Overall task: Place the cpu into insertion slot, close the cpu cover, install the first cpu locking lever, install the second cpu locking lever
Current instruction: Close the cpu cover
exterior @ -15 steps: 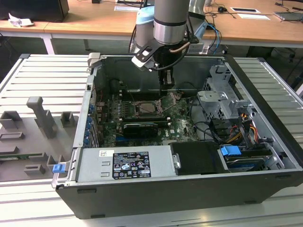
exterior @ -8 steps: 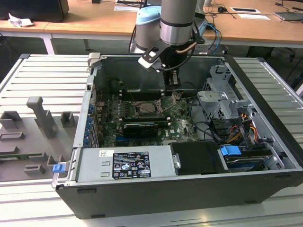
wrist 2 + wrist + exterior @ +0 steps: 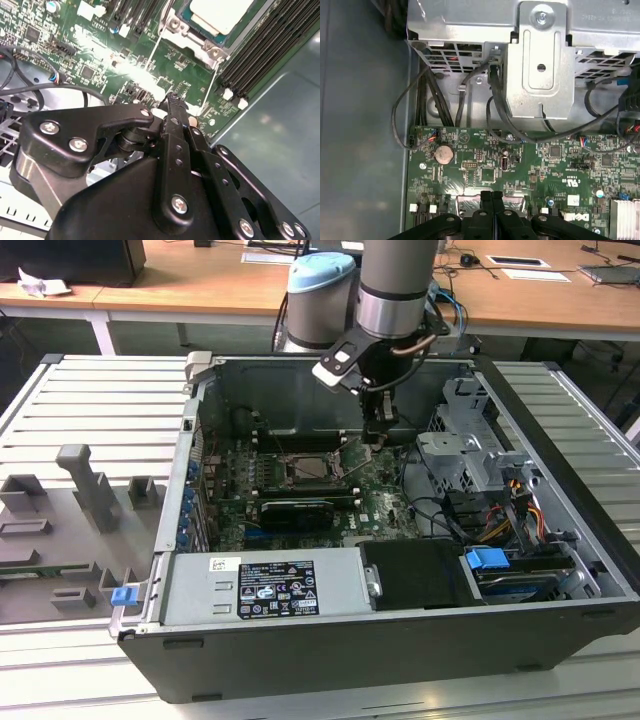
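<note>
In the exterior view my gripper (image 3: 378, 434) hangs inside the open computer case, just to the right of the insertion slot (image 3: 309, 469) on the green board. In the second wrist view the cpu (image 3: 220, 12) lies pale and flat in the slot, with the silver cpu cover (image 3: 184, 36) framing it. Two thin wire levers (image 3: 154, 50) run out from the frame's corners. The black fingers (image 3: 172, 107) are shut together with nothing between them, their tips close above the board by the end of the nearer lever (image 3: 212, 89). The first wrist view has the gripper (image 3: 491, 196) shut over the board.
A grey power-supply box (image 3: 265, 585) fills the case's front. A metal drive cage (image 3: 465, 455) with black cables (image 3: 427, 95) stands on the exterior view's right of the gripper. Long black memory slots (image 3: 260, 50) flank the socket. Grey fixtures (image 3: 85, 490) sit on the table at the exterior view's left.
</note>
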